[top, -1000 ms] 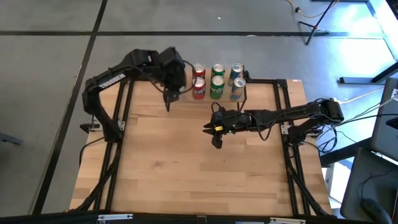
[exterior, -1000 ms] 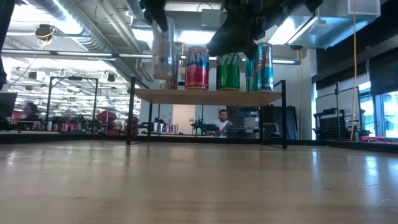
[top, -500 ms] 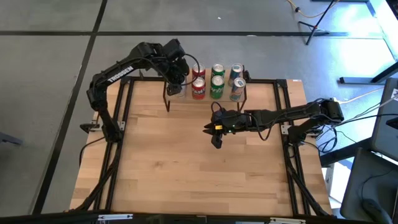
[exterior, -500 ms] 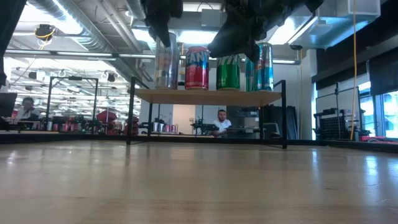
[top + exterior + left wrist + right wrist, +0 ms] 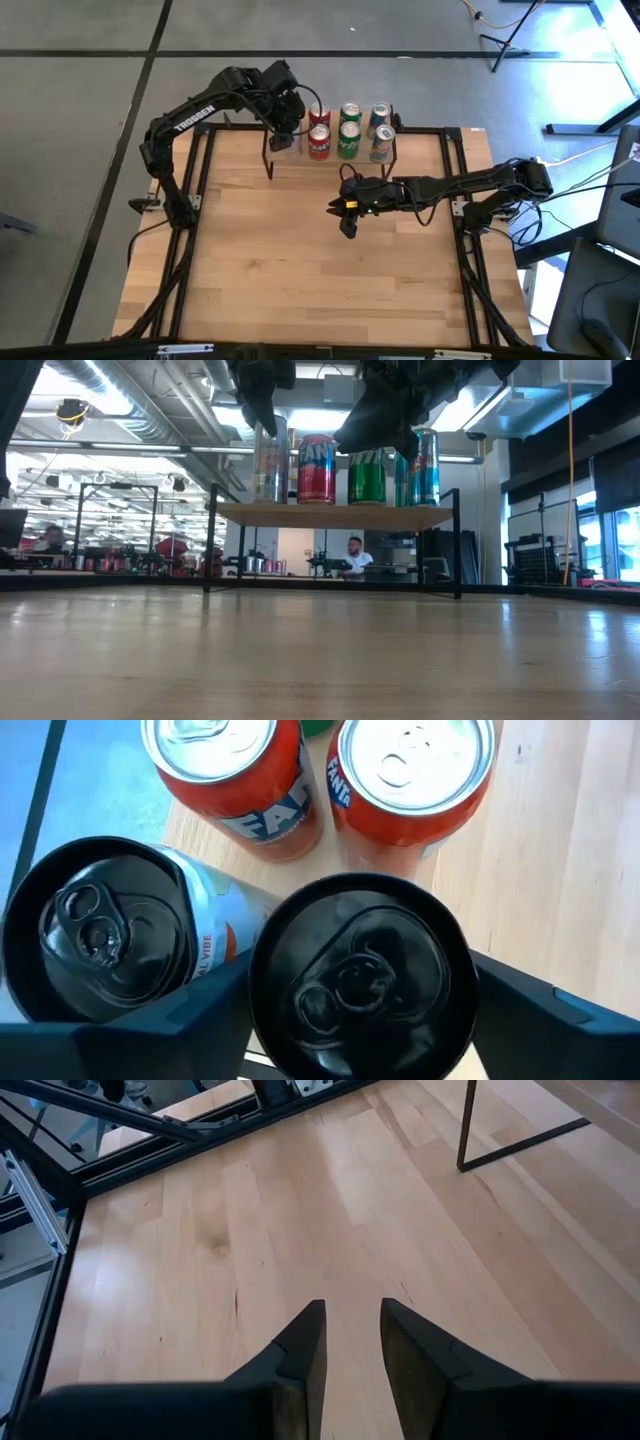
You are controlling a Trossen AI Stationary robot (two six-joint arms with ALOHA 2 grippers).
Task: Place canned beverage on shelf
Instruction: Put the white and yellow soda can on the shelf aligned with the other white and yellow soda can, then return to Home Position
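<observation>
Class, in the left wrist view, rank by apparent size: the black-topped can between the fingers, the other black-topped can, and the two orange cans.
1. Held can, nearest the camera, so it looks largest.
2. Second black-topped can.
3. The two orange cans look alike.

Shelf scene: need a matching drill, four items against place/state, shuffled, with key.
1. left gripper
2. right gripper
3. red cans
4. blue cans

A. over bare table, jaws empty
B. shelf, right end
C. jaws around black-top can, shelf's left end
D. shelf, between black-top can and green cans

Pairs: 1-C, 2-A, 3-D, 4-B
</observation>
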